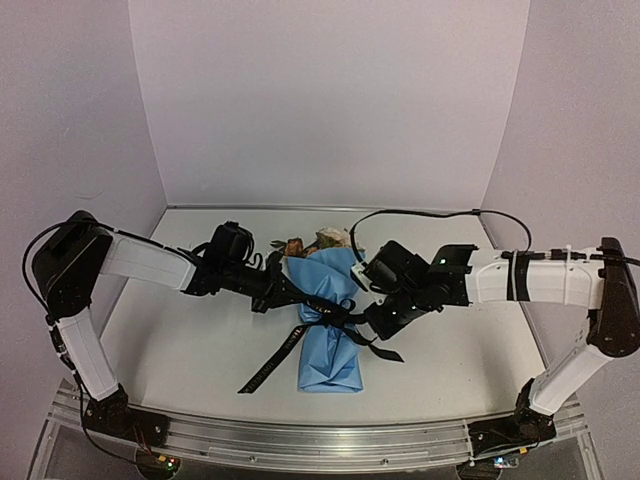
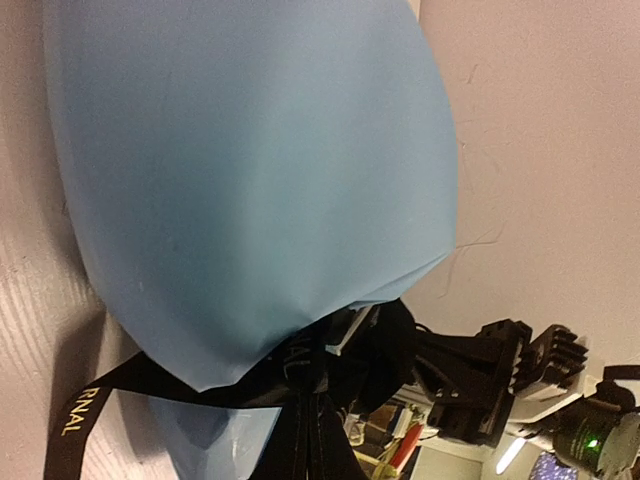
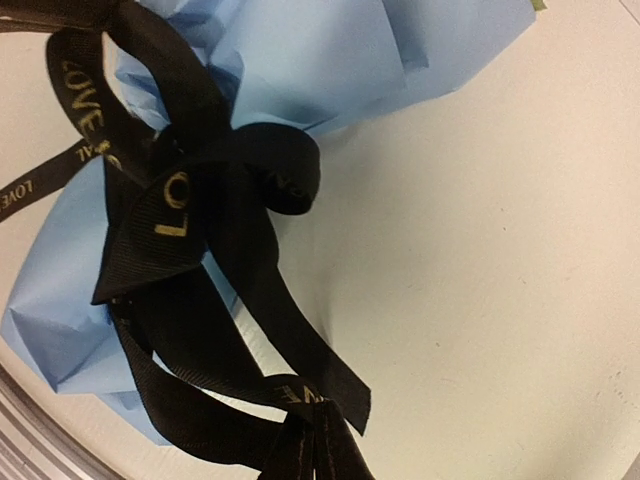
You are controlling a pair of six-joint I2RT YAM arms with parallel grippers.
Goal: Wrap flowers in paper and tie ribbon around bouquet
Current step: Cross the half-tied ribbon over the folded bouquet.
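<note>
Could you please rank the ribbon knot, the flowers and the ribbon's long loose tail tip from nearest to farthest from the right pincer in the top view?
1. Ribbon knot, just left of the right pincer.
2. Flowers, at the far, wide end.
3. Loose tail tip, toward the near left.
</note>
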